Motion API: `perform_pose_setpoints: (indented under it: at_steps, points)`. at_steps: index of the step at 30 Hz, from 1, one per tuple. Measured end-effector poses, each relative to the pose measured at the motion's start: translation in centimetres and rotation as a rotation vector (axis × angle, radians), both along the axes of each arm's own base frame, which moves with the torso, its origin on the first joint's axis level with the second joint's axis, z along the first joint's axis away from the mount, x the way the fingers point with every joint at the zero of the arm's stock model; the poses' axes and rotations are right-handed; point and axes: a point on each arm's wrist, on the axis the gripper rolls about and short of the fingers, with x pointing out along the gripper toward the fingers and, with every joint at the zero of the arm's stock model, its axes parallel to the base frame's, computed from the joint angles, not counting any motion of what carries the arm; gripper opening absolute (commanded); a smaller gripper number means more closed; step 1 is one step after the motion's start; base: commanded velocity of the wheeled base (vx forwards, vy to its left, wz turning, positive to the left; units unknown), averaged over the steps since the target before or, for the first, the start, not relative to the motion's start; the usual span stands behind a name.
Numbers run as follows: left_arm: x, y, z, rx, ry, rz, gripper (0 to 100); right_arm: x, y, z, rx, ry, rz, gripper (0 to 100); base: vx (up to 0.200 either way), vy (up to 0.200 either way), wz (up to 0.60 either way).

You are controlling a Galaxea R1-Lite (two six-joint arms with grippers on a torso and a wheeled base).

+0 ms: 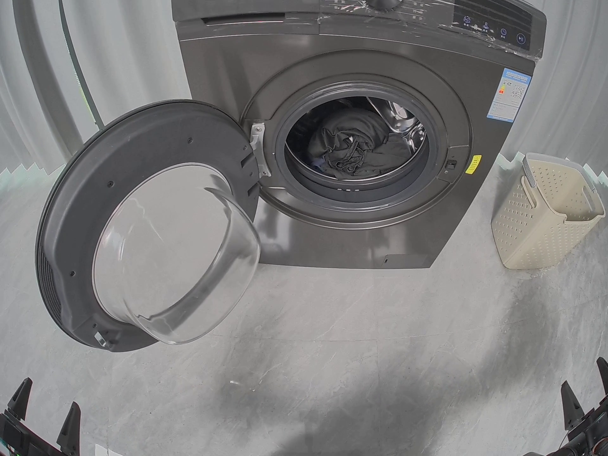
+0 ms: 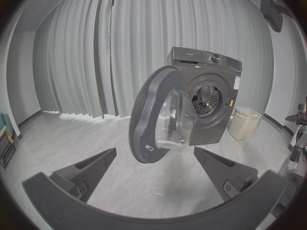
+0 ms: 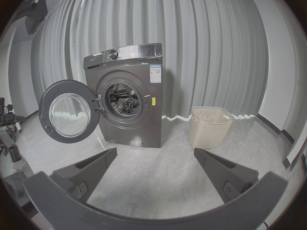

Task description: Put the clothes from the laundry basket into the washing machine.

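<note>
Clothes (image 1: 354, 144) inside washing machine (image 1: 405, 235)

The left end effector (image 2: 154, 149) and right end effector (image 3: 155, 149) look alike: dark grey matte, two wedge-shaped fingers (image 2: 92, 166) tapering to points, fine ribbing on the inner tips, a round screw (image 2: 82, 187) near each base, mounted on a curved dark bar (image 2: 48, 202).

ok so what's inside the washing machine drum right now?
A crumpled dark garment lies in the drum, door open. Anything beneath it or deeper back is hidden.
</note>
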Motion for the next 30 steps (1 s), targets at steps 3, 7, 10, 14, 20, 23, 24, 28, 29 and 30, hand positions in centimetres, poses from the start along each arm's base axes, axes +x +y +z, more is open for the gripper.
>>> perform_pose_setpoints:
  at_steps: [3,7,10,14,20,23,24,28,29,30]
  points:
    - [0.00,-0.01,0.00,-0.002,0.000,-0.002,100,0.00,0.00,-0.01,0.000,0.000,0.000,100,0.000,0.000,0.00]
    - [0.00,-0.01,0.00,-0.004,0.000,-0.006,100,0.01,0.00,-0.02,0.000,0.001,0.000,100,-0.150,0.000,0.00]
    - [0.00,-0.01,0.00,-0.004,0.000,-0.006,100,0.01,0.00,-0.01,0.000,0.000,0.000,100,-0.200,0.000,0.00]
    - [0.01,-0.02,0.01,-0.004,0.000,-0.007,100,0.01,0.00,-0.01,0.000,0.001,0.002,100,0.000,0.000,0.00]
    - [0.01,-0.02,0.00,-0.004,0.001,-0.008,100,0.01,0.00,-0.01,0.000,0.001,0.001,100,0.000,0.033,0.00]
    - [0.01,-0.02,0.01,-0.004,0.000,-0.008,100,0.01,0.00,-0.01,0.000,0.002,0.001,100,0.000,0.200,0.00]
    - [0.01,-0.02,0.00,-0.004,0.001,-0.009,100,0.01,0.00,-0.01,0.000,0.002,0.001,100,0.000,0.200,0.00]
    - [0.01,-0.02,0.00,-0.003,0.001,-0.010,100,0.01,0.00,0.00,0.000,0.001,0.000,100,0.000,0.200,0.00]
    - [0.01,-0.02,0.00,-0.001,0.001,-0.009,100,0.01,0.00,0.00,0.000,0.002,0.001,100,0.000,0.000,0.00]
    - [0.01,-0.02,0.01,0.003,0.001,-0.009,100,0.01,0.00,0.00,0.000,0.002,0.002,100,0.000,0.000,0.00]
